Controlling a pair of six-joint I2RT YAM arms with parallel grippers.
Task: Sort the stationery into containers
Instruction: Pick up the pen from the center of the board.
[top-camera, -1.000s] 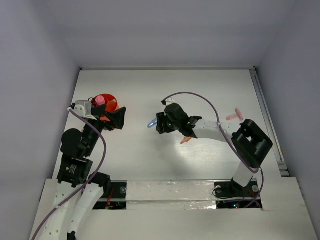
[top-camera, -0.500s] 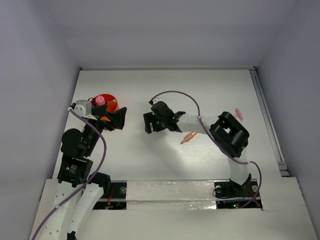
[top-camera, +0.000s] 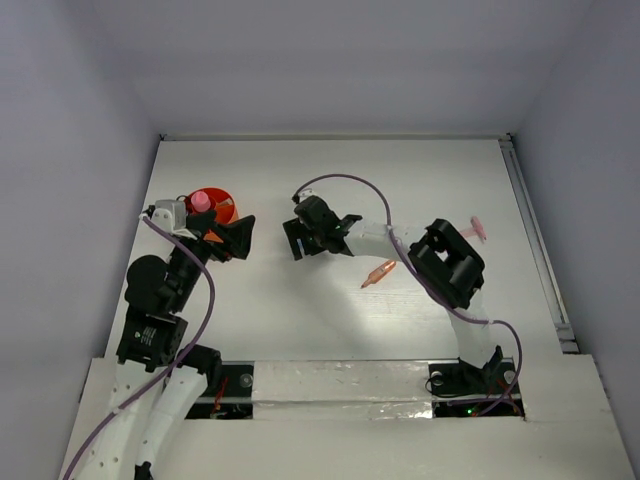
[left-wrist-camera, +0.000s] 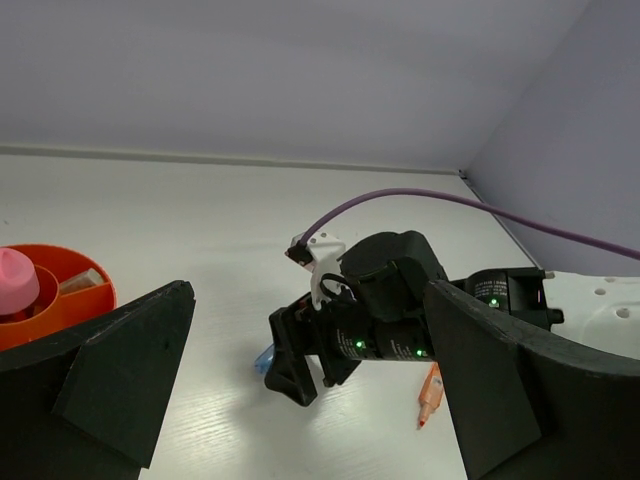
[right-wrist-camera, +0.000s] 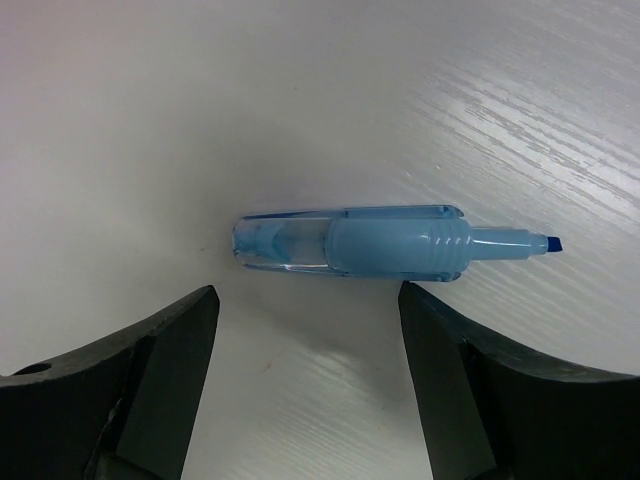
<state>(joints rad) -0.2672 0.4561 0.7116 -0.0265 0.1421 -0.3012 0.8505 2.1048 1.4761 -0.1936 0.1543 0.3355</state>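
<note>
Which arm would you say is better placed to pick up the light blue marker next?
Right: its open tool straddles the light blue marker; the left tool sits by the orange cup.

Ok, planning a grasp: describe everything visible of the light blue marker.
The light blue marker lies flat on the white table, uncapped. In the right wrist view it has a clear barrel end at left, a ribbed opaque body, and a darker blue chisel tip pointing right. It looks like plastic. The open right gripper sits just short of it, not touching.
</note>
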